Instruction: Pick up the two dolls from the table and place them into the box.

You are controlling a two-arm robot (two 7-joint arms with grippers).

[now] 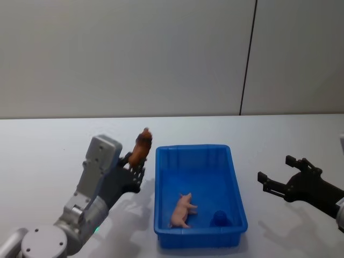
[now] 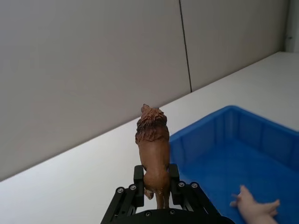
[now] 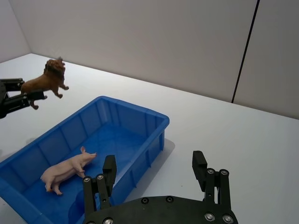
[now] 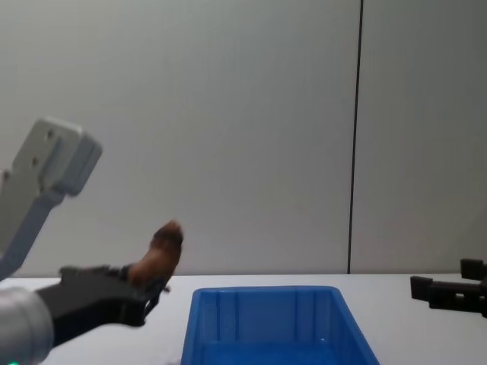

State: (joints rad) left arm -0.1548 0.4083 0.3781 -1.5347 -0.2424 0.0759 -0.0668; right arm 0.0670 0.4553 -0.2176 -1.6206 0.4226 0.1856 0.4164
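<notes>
The left gripper (image 1: 134, 164) holds the brown lion doll (image 1: 142, 148) in its jaws, above the surface just left of the blue box (image 1: 236, 198). The pink pig doll (image 1: 183, 210) lies inside the box near its front. The right gripper (image 1: 279, 174) hovers right of the box, jaws wide.

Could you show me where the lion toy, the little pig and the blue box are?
lion toy (image 2: 153, 149): left wrist view, on its back, held in the left pincer.
pig toy (image 1: 181, 210): head view, on its body, lying in the box.
blue box (image 1: 192, 149): head view, on its far rim.

plain grey wall panels (image 1: 123, 54), dark vertical seam (image 1: 247, 59) between panels
</notes>
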